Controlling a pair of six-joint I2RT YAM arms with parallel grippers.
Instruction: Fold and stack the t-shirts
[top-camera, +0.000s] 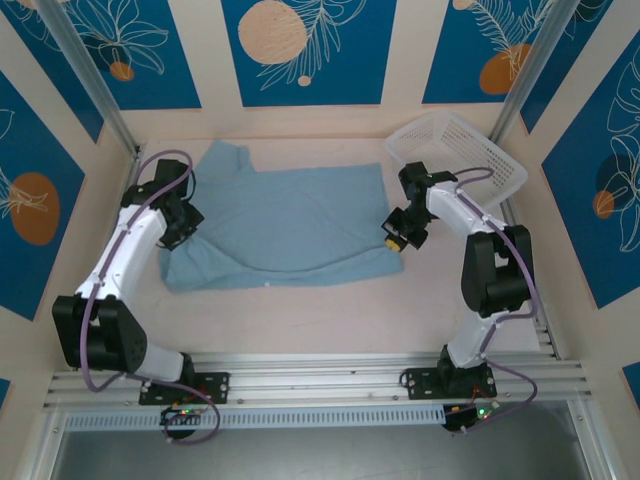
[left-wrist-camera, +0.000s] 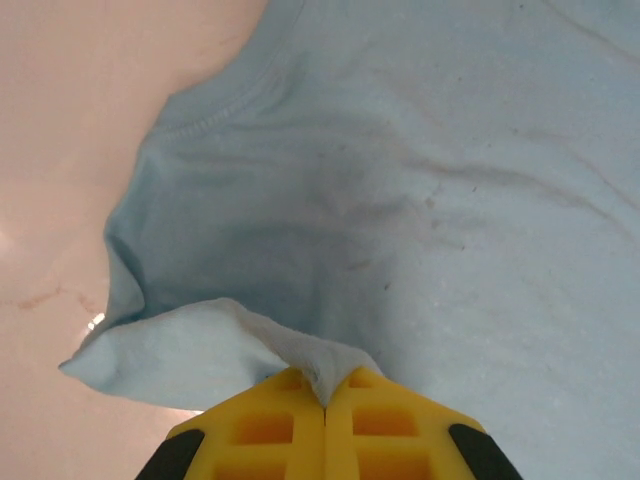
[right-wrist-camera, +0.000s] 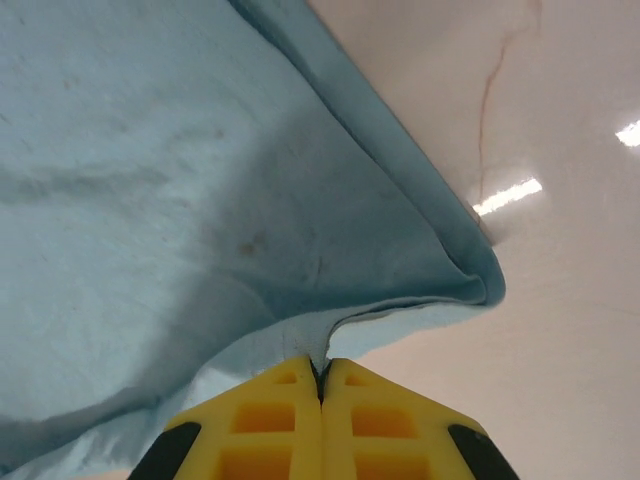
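Fig.: t-shirt (top-camera: 285, 225) spread flat on table (top-camera: 330, 310) | long axis runs gripper to gripper | left gripper (left-wrist-camera: 325, 395) pinches the t-shirt's left edge | right gripper (right-wrist-camera: 322, 375) pinches its right edge | each arm nearest its own end.

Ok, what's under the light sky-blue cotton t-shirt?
Pale tabletop shows around the t-shirt, pinched by the left gripper and right gripper. Its spread middle hides the rest.
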